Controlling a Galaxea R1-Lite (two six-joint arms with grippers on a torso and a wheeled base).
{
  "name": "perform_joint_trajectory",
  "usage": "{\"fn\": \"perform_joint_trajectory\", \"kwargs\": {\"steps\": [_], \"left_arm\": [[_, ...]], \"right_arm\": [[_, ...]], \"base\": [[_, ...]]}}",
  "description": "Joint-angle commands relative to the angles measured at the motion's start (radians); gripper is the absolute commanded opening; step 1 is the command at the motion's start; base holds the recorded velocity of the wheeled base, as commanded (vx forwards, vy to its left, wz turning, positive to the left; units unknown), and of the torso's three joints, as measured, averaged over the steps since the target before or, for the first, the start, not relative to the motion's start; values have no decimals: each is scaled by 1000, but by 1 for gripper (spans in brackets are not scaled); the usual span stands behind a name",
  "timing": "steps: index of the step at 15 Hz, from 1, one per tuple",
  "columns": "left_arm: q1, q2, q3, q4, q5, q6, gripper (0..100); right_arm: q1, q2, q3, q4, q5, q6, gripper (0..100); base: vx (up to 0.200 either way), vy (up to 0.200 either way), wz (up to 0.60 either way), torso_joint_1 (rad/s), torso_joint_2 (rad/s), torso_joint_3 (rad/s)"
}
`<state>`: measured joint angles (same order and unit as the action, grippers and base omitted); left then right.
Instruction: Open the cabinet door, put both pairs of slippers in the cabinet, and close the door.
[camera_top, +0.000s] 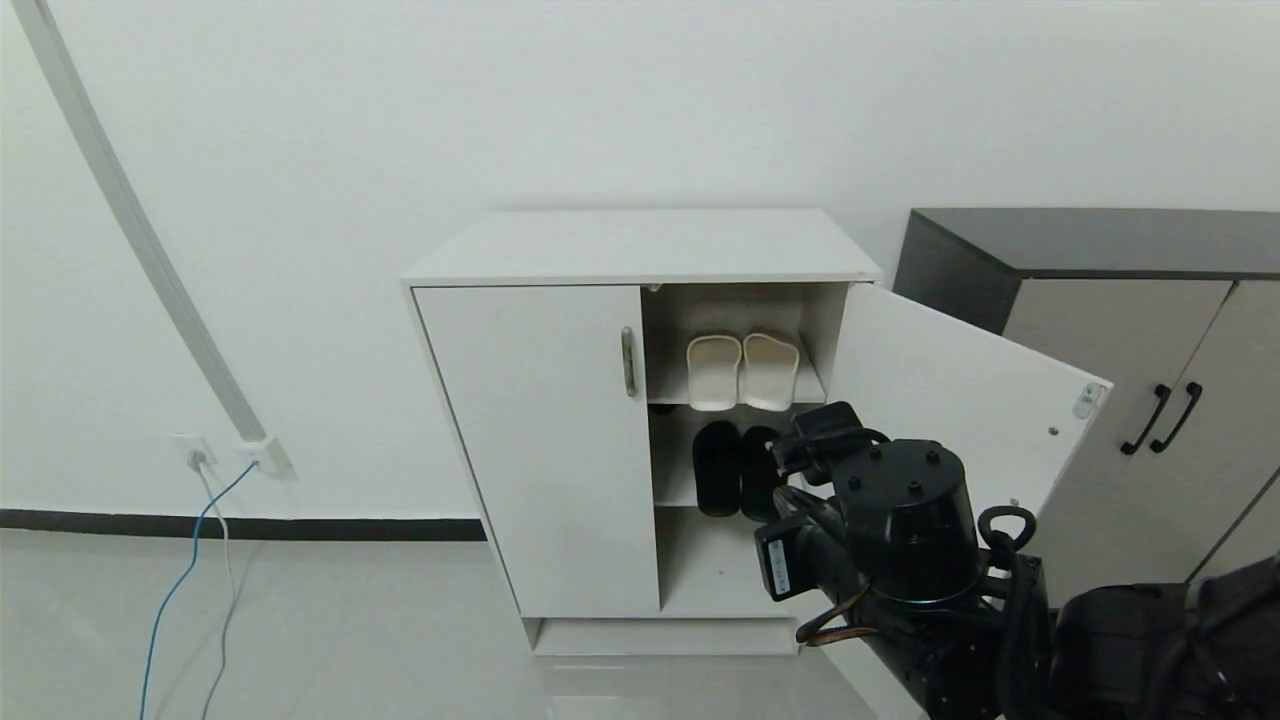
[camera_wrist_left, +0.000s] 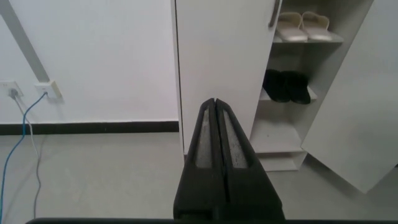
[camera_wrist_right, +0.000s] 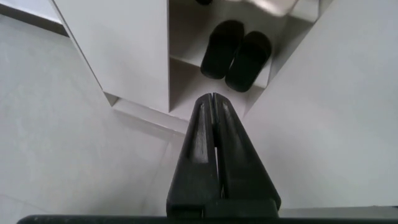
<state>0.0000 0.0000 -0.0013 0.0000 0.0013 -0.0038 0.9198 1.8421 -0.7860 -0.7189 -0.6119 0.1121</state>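
The white cabinet (camera_top: 640, 245) stands against the wall, its left door (camera_top: 540, 440) shut and its right door (camera_top: 960, 390) swung open. A white pair of slippers (camera_top: 742, 370) lies on the top shelf and a black pair (camera_top: 735, 468) on the middle shelf. My right arm (camera_top: 890, 520) is low in front of the open side, beside the open door. My right gripper (camera_wrist_right: 213, 99) is shut and empty, pointing at the black slippers (camera_wrist_right: 236, 53). My left gripper (camera_wrist_left: 214, 104) is shut and empty, back from the shut door (camera_wrist_left: 221, 62).
A grey cabinet with a dark top (camera_top: 1130, 300) stands right behind the open door. Wall sockets with a blue and a white cable (camera_top: 215, 500) are at the left. The bottom shelf (camera_top: 705, 570) is bare, and open floor (camera_top: 350, 630) lies in front.
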Motion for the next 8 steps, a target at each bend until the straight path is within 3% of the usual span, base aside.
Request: {"fn": "perform_joint_trajectory", "kwargs": {"steps": [1,8], "left_arm": [[0,2,0,0,0,-1,0],[0,0,0,0,0,-1,0]], "right_arm": [[1,2,1,-1,0,0,0],[1,2,1,-1,0,0,0]], "base": [[0,0,0,173,-496,-315],[0,0,0,191,-514,-315]]}}
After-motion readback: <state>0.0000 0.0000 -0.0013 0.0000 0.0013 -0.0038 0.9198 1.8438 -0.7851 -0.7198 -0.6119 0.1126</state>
